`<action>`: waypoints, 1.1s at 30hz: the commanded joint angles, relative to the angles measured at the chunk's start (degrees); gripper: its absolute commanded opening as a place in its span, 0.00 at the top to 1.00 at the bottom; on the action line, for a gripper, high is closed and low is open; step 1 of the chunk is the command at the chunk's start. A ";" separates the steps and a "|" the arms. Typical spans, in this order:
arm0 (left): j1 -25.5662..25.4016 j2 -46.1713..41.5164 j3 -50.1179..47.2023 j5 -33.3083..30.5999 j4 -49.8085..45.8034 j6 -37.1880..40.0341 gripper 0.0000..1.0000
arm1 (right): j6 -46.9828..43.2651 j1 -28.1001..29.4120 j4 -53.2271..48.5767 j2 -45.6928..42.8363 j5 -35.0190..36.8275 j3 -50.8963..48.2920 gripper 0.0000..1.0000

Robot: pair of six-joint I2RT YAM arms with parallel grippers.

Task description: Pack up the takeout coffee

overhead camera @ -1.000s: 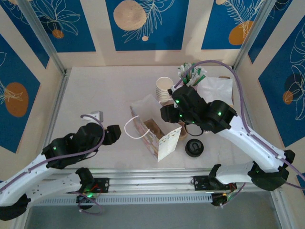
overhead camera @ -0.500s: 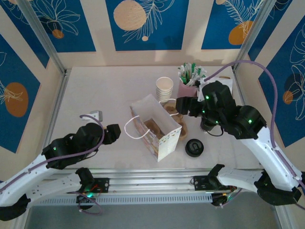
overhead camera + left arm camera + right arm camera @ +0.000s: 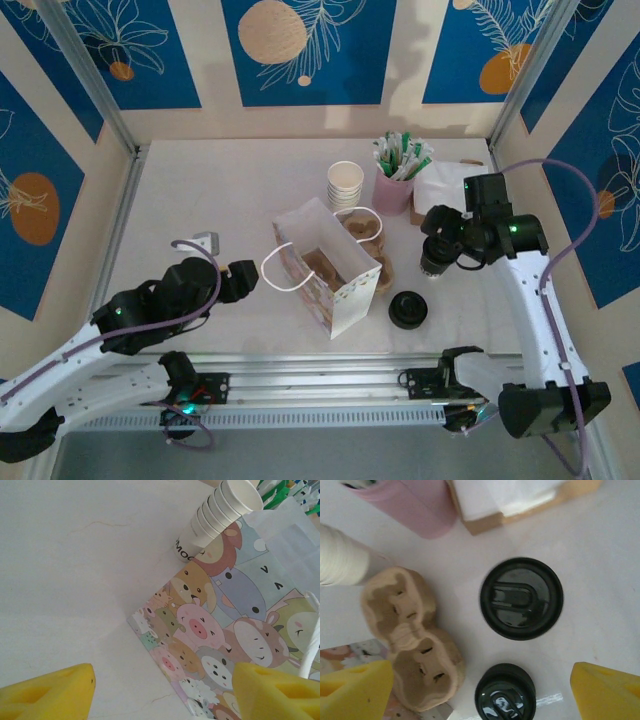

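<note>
Left pincer (image 3: 162, 694): jaws spread wide, nothing held, held high over the bare worktop (image 3: 75, 580). Straight ahead of it, closest to its right-hand pad, stands the cartoon-printed paper bag (image 3: 220, 645). The top view shows the bag upright with its mouth open and its white handle (image 3: 280, 268) hanging toward this pincer. Beyond the bag lies a stack of white paper cups (image 3: 220, 515).

Right pincer (image 3: 479, 689): jaws spread wide, nothing held, pointing down at the worktop. A small black-lidded cup stands below the gap between its pads. Just beyond that sits a second, larger-looking black-lidded cup (image 3: 521, 597); the two are apart. To the pincer's left lies the moulded-pulp cup carrier (image 3: 412, 635), beside the bag. Farthest out stand a pink holder (image 3: 415, 500) and a box of white napkins (image 3: 520, 500).
</note>
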 commanded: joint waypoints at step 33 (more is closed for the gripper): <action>-0.27 -4.63 2.75 -5.98 -3.79 15.80 0.21 | -69.70 -7.74 8.47 3.11 -26.01 -8.62 0.05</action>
